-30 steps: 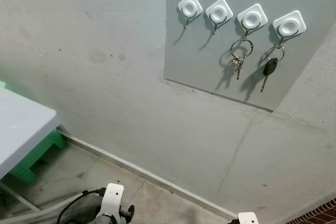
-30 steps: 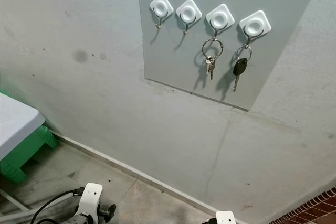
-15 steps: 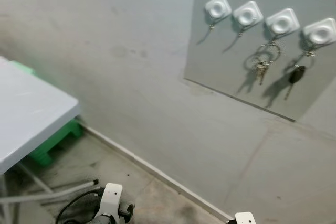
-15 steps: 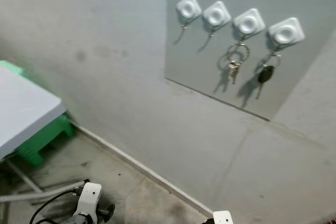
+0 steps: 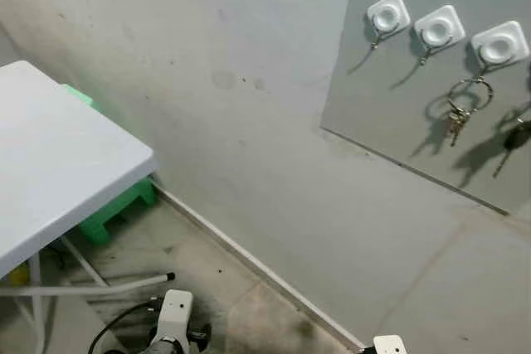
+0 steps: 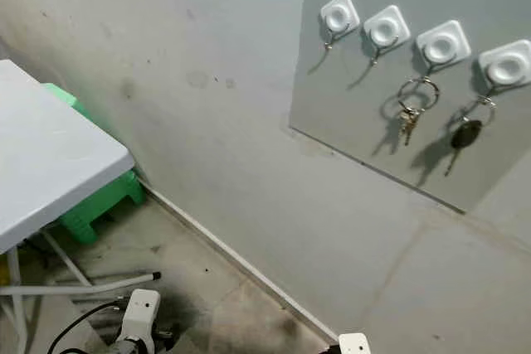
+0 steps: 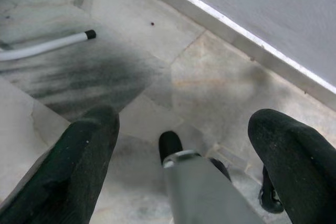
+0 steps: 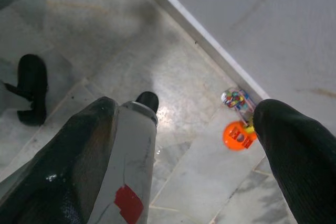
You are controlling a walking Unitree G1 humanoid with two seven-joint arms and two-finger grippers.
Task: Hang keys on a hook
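Keys (image 6: 408, 115) hang from a hook (image 6: 442, 44) on the wall panel, far above both grippers, left (image 7: 178, 145) and right (image 8: 184, 140), spread empty near the floor; the camera has swung left since, suggesting hanging is done.

Green stool (image 6: 99, 205) stands on tiled floor (image 6: 207, 288).

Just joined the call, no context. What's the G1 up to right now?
Nothing is being handled. Both arms hang low over the floor: the left gripper and right gripper are open and hold nothing. On the wall panel, a key ring and a black car key already hang on two hooks; the two leftmost hooks are free. A white table stands to the left.
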